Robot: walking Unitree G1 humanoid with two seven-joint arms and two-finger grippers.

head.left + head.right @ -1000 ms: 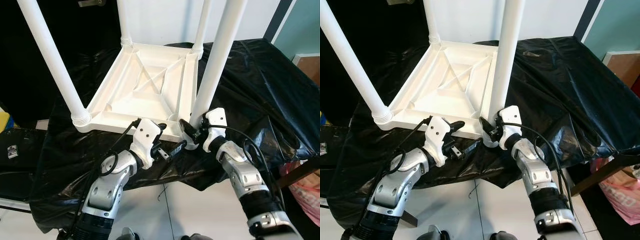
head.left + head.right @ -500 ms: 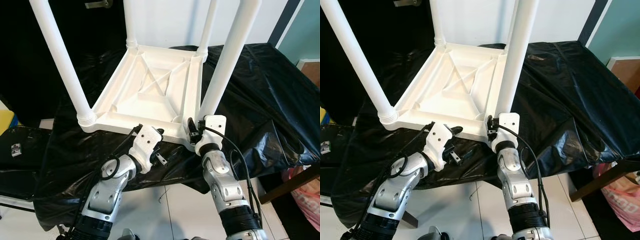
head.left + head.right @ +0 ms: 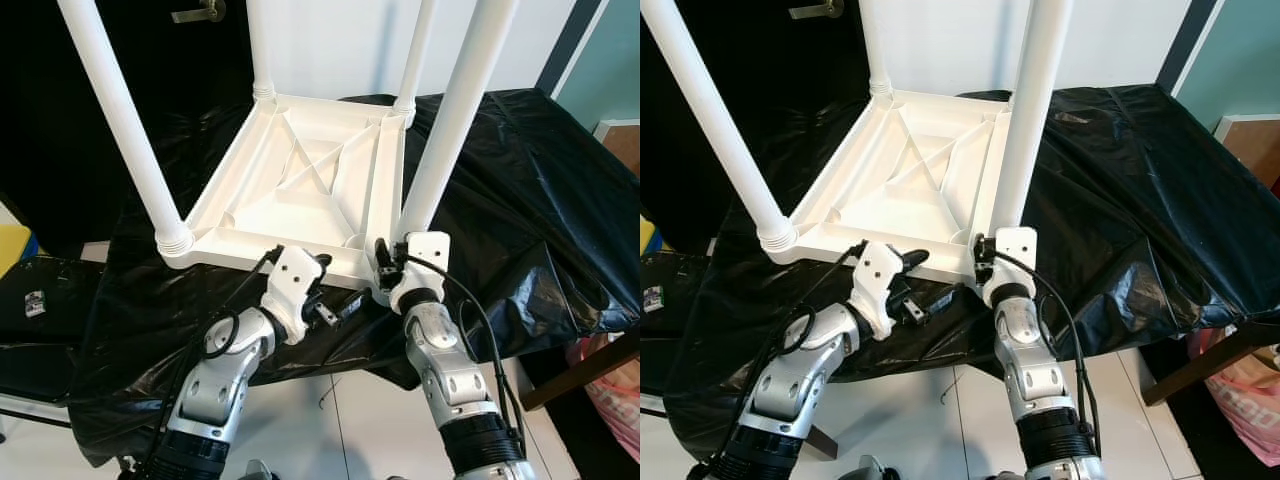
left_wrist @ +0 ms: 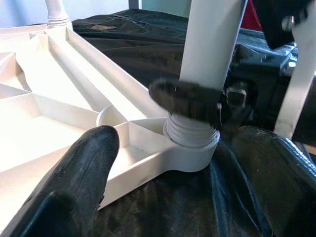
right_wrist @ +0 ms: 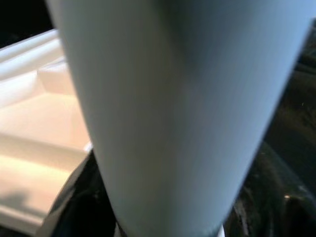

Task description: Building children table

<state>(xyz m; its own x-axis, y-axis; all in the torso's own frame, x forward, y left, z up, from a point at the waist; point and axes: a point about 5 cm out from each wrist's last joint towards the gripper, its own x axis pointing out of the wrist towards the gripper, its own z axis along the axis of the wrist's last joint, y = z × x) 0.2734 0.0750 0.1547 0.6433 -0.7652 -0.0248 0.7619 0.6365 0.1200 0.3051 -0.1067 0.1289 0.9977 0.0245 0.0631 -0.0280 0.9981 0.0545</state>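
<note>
White tabletop (image 3: 300, 190) lies inverted for leg fitting. Our right pincer (image 3: 385, 262) clamps the near-right leg (image 3: 445, 130) base to screw it; left pincer (image 3: 335, 305) waits open.

We see the tabletop (image 3: 300, 190) lying upside down on the sheet (image 3: 520, 200) that covers the surface, with four legs standing up from its corners. The near right leg (image 3: 450, 110) rises from the corner closest to us on the right, the near left leg (image 3: 125, 130) from the near left corner, and two more stand at the far corners. Our right hand (image 3: 383, 262) sits against the base of the near right leg. Our left hand (image 3: 335, 300) lies over the sheet just before the tabletop's near edge, left of the right hand.
</note>
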